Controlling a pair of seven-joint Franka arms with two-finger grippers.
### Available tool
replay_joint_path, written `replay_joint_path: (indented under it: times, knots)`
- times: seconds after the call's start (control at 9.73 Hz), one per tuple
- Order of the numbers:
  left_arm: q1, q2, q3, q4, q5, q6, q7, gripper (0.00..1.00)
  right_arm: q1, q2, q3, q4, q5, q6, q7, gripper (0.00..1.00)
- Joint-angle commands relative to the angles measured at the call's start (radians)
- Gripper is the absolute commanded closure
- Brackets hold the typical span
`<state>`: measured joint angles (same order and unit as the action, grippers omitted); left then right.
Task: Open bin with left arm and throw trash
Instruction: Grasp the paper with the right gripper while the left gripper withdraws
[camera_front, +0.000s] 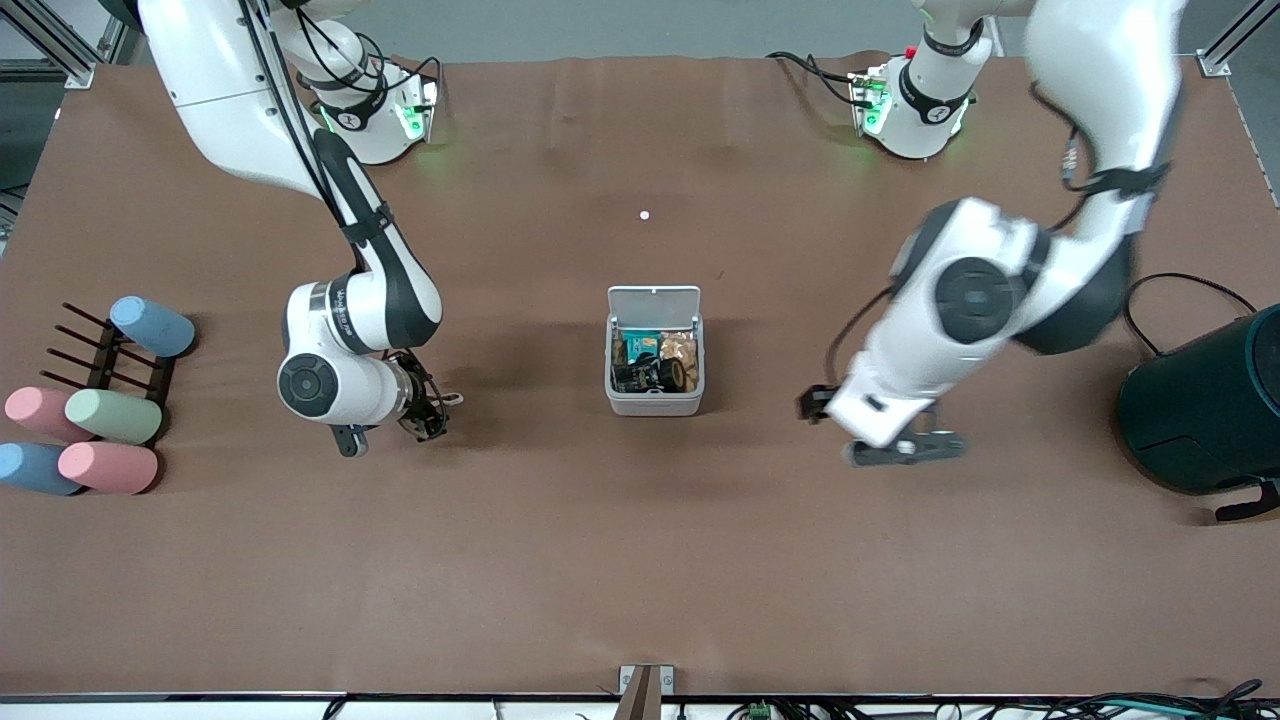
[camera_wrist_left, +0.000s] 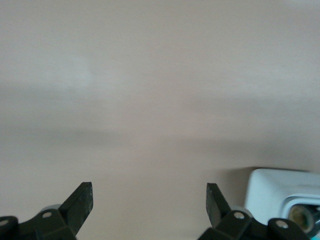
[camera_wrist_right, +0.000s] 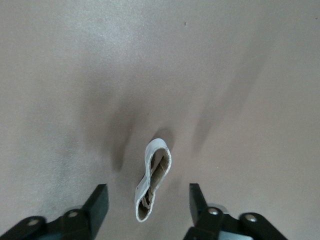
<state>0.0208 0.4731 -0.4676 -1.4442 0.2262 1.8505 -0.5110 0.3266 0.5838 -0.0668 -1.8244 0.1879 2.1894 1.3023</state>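
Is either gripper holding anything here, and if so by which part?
Nothing is held. The right gripper is open around the rubber band; the left gripper is open, empty.

One open bin (camera_front: 654, 397), five pastel cylinders (camera_front: 112, 415), one rubber band (camera_wrist_right: 152, 178), two arms (camera_front: 960, 320)

No readable txt anywhere. Right arm's forearm (camera_front: 345, 300) carries small pale lettering on its dark band, too small to make out. Both arms' wrist joints show a round dark emblem w/ a pale mark at its center, no letters legible. Packets in the bin (camera_front: 654, 400) have printed faces, teal & brown, print is illegible; seen from the bin's middle, the teal one sits at approx 11 o'clock, the brown at approx 2 o'clock. Wrist views: no labels, nos. or signs on the table or on the pale band loop (camera_wrist_right: 152, 179).
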Motion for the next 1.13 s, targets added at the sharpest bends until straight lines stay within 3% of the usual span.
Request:
replay_joint_path:
  times: [0.0, 0.21, 0.31, 0.51, 0.62, 0.72, 0.82, 0.92, 1.03]
  knots:
    - [0.080, -0.100, -0.008, 0.018, -0.039, -0.120, 0.144, 0.00, 0.006, -0.029, -0.001, -0.046, -0.021, 0.044, 0.012, 0.61]
    - [0.180, -0.198, 0.001, 0.016, -0.164, -0.197, 0.291, 0.00, 0.011, 0.001, -0.001, -0.044, -0.021, 0.049, 0.018, 0.64]
    - [0.151, -0.285, 0.065, 0.005, -0.185, -0.273, 0.305, 0.00, 0.014, 0.011, -0.001, -0.044, -0.021, 0.056, 0.025, 0.66]
    - [-0.066, -0.454, 0.366, -0.072, -0.234, -0.342, 0.320, 0.00, 0.017, 0.014, -0.001, -0.042, -0.021, 0.056, 0.026, 0.90]
    - [-0.114, -0.543, 0.442, -0.175, -0.226, -0.326, 0.328, 0.00, 0.014, 0.013, -0.001, -0.038, -0.021, 0.053, 0.028, 0.98]
    - [-0.107, -0.574, 0.449, -0.218, -0.222, -0.288, 0.359, 0.00, 0.015, -0.013, 0.001, -0.036, -0.019, 0.041, 0.075, 1.00]
    - [-0.090, -0.562, 0.452, -0.193, -0.217, -0.278, 0.444, 0.00, 0.022, -0.053, 0.008, -0.021, -0.018, 0.043, 0.159, 1.00]
    - [-0.070, -0.532, 0.454, -0.155, -0.215, -0.286, 0.457, 0.00, 0.073, -0.058, 0.008, 0.011, -0.018, 0.043, 0.239, 1.00]
    - [-0.074, -0.477, 0.452, -0.054, -0.208, -0.342, 0.453, 0.00, 0.109, -0.056, 0.008, 0.055, -0.016, 0.044, 0.314, 1.00]
